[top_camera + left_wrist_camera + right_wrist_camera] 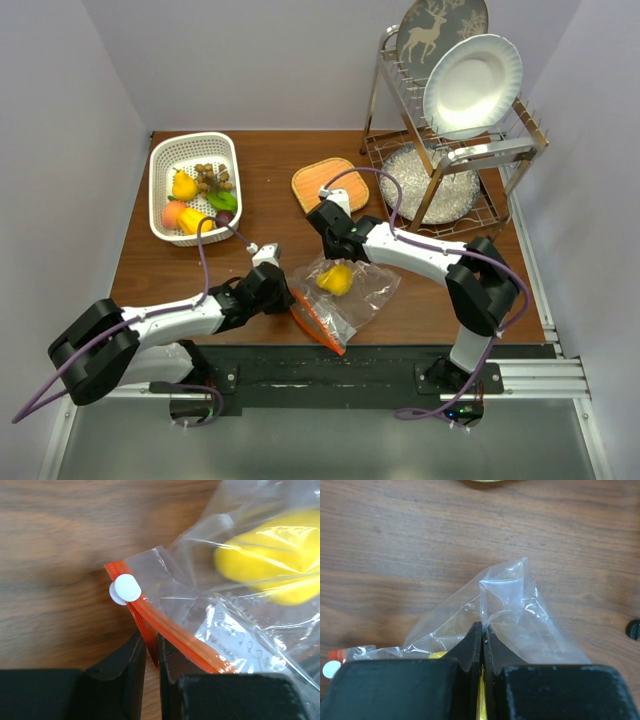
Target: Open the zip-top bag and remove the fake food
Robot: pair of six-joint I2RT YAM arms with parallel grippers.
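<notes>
The zip-top bag [362, 290] clamped at zipper strip [175, 636] by left end effector [152, 647], at clear corner by right end effector [483, 631].

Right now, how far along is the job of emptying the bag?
Done: several fake fruits lie in the white basket. In hand: the left hand pinches the bag at its orange zipper, and the right hand pinches its clear far corner. Left: one yellow piece is inside the bag and has to come out.
</notes>
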